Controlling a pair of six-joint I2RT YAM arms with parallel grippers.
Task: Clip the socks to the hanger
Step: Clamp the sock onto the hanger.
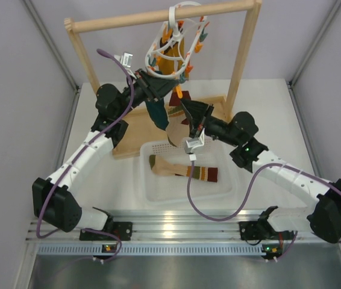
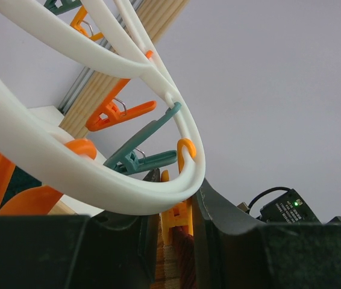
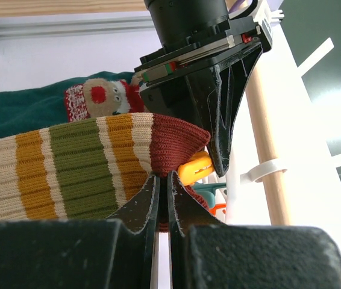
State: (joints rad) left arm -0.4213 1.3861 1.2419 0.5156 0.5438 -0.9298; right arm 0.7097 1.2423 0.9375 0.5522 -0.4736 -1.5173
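The white oval hanger (image 1: 173,39) hangs from the wooden rail, with orange and teal clips on it. It takes up the left half of the left wrist view (image 2: 98,180). My left gripper (image 1: 157,84) is at its lower edge, jaws (image 2: 175,198) shut on an orange clip (image 2: 178,220), with striped sock fabric just below it. My right gripper (image 1: 193,120) is shut (image 3: 164,176) on the red-brown end of a striped sock (image 3: 80,162) and holds it against that orange clip (image 3: 196,167). A teal sock (image 1: 157,114) hangs beside it, its face motif (image 3: 101,98) showing. Another striped sock (image 1: 185,171) lies in the tray.
The wooden rail frame (image 1: 158,18) stands at the back on a wooden base (image 1: 131,138). A white plastic tray (image 1: 155,192) sits between the arms. Grey walls close in the table on both sides.
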